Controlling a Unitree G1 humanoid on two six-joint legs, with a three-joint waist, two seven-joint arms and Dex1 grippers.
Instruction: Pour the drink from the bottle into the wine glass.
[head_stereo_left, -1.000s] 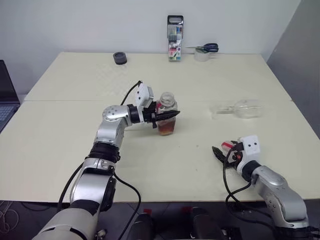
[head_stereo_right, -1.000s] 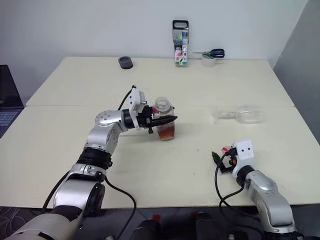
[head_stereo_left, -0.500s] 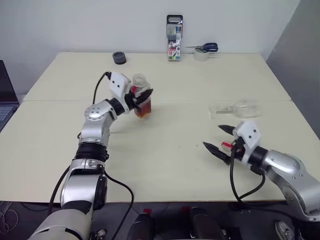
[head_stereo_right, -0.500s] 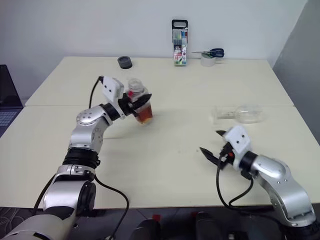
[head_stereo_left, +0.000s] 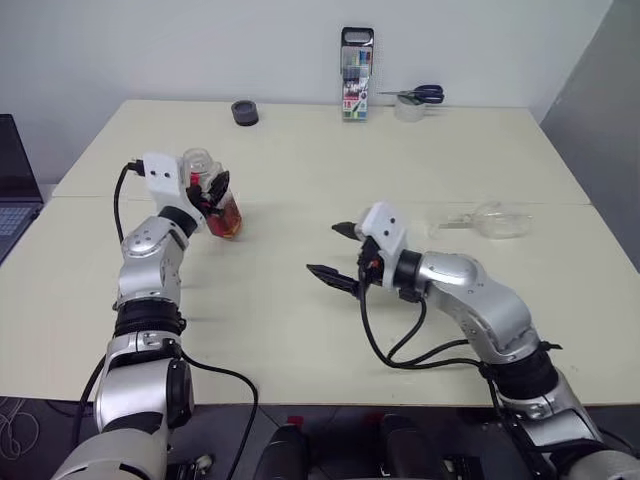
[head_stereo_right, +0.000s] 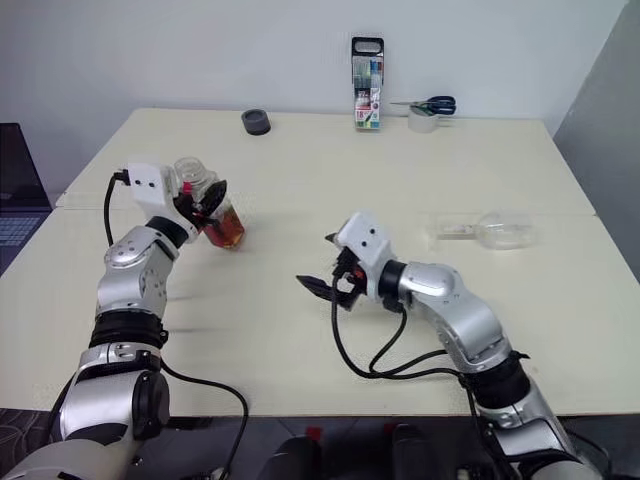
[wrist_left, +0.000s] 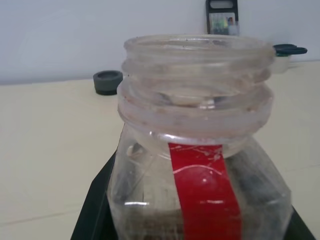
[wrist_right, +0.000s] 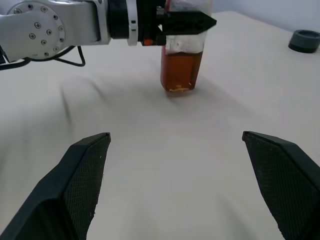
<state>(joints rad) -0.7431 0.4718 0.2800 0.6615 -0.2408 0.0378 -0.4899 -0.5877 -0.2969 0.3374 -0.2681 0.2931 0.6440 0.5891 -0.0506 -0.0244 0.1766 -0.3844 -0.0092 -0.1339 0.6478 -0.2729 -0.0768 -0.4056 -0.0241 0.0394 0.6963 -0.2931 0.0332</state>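
The bottle (head_stereo_left: 218, 196) is pinched at its upper body by the left tool (head_stereo_left: 212, 193) and held at the far left of the desk (head_stereo_left: 300, 300), nearly upright, its uncapped mouth up and the drink (wrist_right: 181, 72) settled low. The right tool (head_stereo_left: 340, 252) is spread wide, holding nothing, above mid-desk. The wine glass (head_stereo_left: 490, 220) lies on its side at the right, long axis left-right.

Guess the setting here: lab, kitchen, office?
Most likely an office or lab test room: plain cream table against a bare wall, with desk supplies at the back, namely a pack of markers, scissors and a tape roll, plus a laptop beside it.
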